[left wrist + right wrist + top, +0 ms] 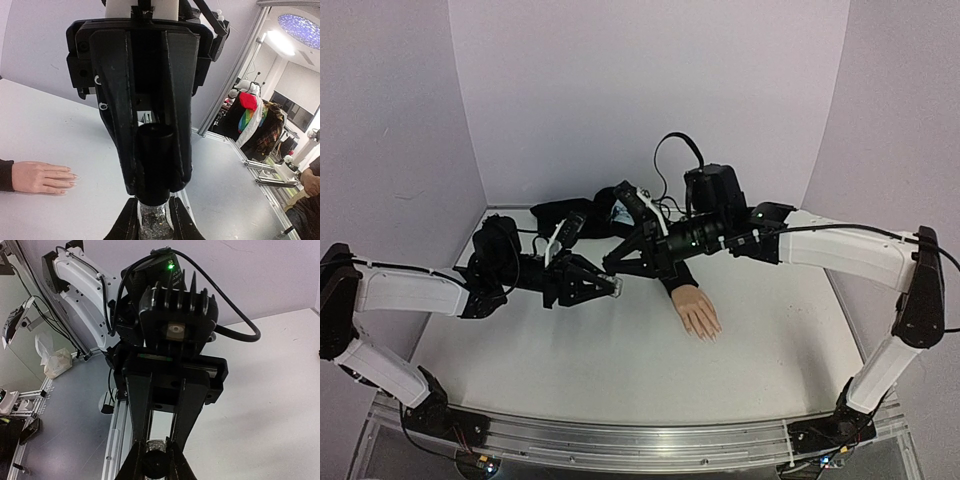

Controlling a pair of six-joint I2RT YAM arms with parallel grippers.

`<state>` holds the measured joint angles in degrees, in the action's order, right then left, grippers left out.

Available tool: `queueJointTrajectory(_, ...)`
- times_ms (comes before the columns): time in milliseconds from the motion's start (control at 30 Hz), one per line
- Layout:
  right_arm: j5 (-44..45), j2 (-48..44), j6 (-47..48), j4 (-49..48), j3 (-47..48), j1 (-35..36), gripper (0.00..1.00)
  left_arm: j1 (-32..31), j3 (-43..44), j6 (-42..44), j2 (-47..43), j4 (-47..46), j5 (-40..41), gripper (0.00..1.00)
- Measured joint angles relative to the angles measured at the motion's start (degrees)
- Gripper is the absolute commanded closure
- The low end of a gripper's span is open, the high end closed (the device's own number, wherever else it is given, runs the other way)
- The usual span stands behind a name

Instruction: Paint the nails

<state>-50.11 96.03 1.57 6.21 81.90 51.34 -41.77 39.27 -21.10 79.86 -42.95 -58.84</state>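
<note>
Left pincer pinching the small bottle, right pincer clamped on its black cap; the nails tip the mannequin hand flat on the bench, right of both, well apart

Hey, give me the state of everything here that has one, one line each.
left gripper: shut on the bottle.
right gripper: shut on the cap.
cap: on the bottle; whether it is loosened is unclear.
mannequin hand: flat on the table, palm down, fingers straight.
nails: pale, no paint visible.
</note>
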Motion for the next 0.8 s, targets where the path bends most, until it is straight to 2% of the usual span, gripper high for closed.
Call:
queueJointTrajectory(33, 0.3, 0.0, 0.0, -0.1, -0.3, -0.1, 0.84, 0.0, 0.0, 0.0, 0.2, 0.1, 0.2, 1.0)
queueJointTrajectory(100, 2.4, 0.0, -0.8, -0.3, -0.6, -0.2, 0.67, 0.1, 0.0, 0.8, 0.3, 0.9, 2.1, 1.0)
queueJointTrajectory(200, 9.5, -0.6, -3.7, 1.6, -1.2, -0.5, 0.49, 0.9, 0.0, 2.7, 0.3, 1.9, 9.0, 1.0)
queueJointTrajectory(300, 17.0, -0.7, -7.5, 3.0, -1.3, -1.0, 0.39, 1.3, 0.0, 5.1, -0.2, 4.0, 19.3, 1.0)
queueJointTrajectory(400, 23.5, -0.7, -11.4, 3.8, -1.3, -1.3, 0.38, -0.3, 0.0, 8.2, -0.7, 6.3, 29.3, 1.0)
queueJointTrajectory(533, 30.4, -0.7, -16.4, 4.4, -1.2, -0.9, 0.42, -4.5, 0.0, 12.4, -1.1, 7.9, 40.5, 1.0)
queueJointTrajectory(633, 35.6, -0.7, -19.0, 5.0, -0.5, 0.5, 0.5, -6.4, 0.0, 14.4, -1.1, 7.9, 46.0, 1.0)
queueJointTrajectory(800, 41.6, -0.1, -22.7, 5.7, 2.9, 2.7, 0.51, -6.9, -0.2, 16.3, -1.1, 6.7, 51.9, 1.0)
